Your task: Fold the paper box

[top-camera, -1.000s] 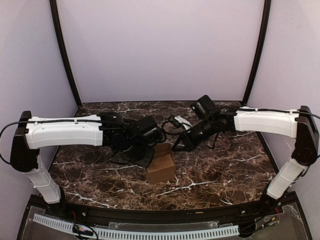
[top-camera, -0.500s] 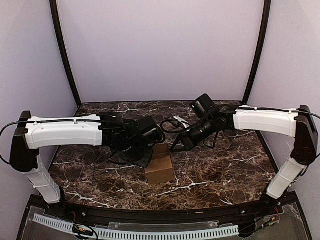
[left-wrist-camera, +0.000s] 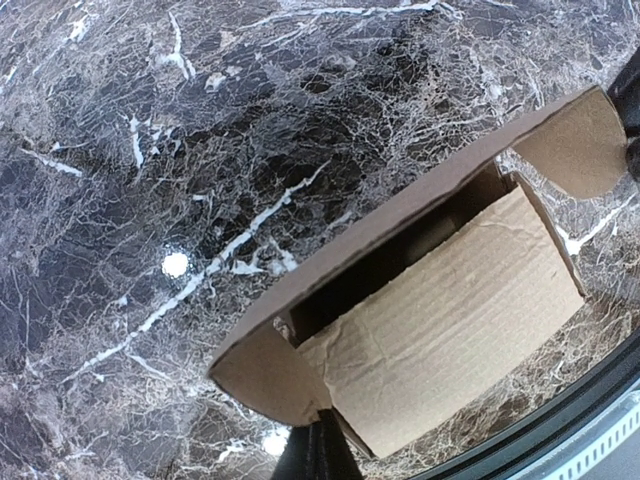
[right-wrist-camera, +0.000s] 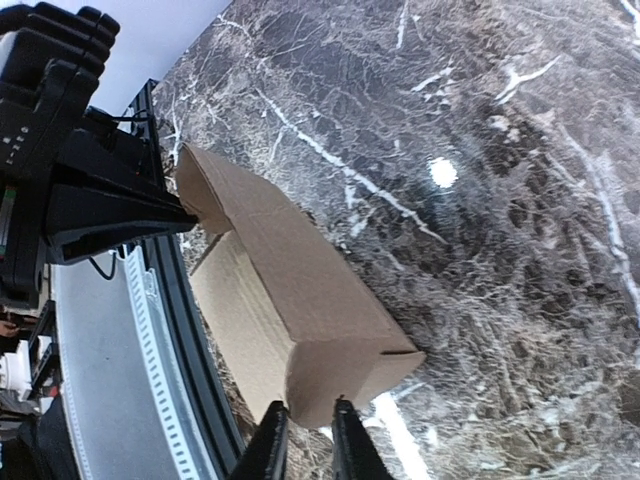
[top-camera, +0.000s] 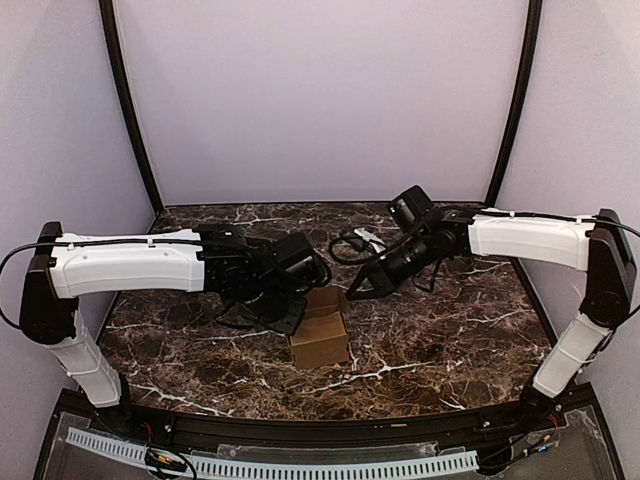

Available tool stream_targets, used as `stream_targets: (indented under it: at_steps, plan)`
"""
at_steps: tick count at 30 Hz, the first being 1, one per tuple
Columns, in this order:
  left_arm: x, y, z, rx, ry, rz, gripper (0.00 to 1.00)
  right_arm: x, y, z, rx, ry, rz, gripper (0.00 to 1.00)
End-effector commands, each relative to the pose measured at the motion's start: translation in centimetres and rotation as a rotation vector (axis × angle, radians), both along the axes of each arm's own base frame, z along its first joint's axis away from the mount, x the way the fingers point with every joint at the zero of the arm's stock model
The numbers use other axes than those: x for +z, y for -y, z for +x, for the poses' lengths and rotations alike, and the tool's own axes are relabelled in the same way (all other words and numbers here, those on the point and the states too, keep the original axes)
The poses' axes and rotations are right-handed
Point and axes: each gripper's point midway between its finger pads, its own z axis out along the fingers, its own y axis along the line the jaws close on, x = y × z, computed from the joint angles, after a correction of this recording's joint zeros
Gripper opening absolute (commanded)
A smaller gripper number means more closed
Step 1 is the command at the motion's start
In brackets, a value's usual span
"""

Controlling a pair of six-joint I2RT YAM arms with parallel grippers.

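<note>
Over the dark marble table (top-camera: 440,340), the paper box (top-camera: 320,342) sits at centre frame in the overhead view, just below and between my two grippers. Its lid flap stands open toward the top of the frame. My left gripper (top-camera: 290,310) is at the box. In the right wrist view its tip meets the box's upper-left flap, though I cannot tell whether its fingers pinch the card. My right gripper (right-wrist-camera: 305,440) is at the box's right side flap, up and right of the box from overhead, fingers drawn nearly together on nothing. From that wrist the box's long axis runs upper left to lower right, one corner just above my fingertips. I judge the open lid comes next, with the left gripper crowding that end.
</note>
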Motion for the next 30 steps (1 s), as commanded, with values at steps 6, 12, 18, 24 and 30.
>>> stream_targets:
  at_steps: [6,12,18,24,30]
  plan:
    - [1.5,-1.0,-0.2,-0.011,0.028,0.001,0.01,3.5,3.6,2.1,0.002,0.244,-0.01,0.31]
    - [1.6,-0.9,-0.1,-0.01,0.032,-0.004,0.01,4.9,2.9,-2.1,0.279,0.472,0.048,0.34]
    - [1.7,-0.8,-0.1,-0.007,0.031,-0.013,0.01,5.8,2.1,-8.5,0.613,0.429,0.24,0.4]
    - [2.1,-0.7,-0.3,-0.001,0.027,-0.038,0.01,5.2,1.0,-12.5,0.761,0.525,0.162,0.49]
    - [2.0,-0.5,-0.2,-0.002,0.027,-0.041,0.01,2.6,-1.5,-12.9,0.797,0.792,0.049,0.48]
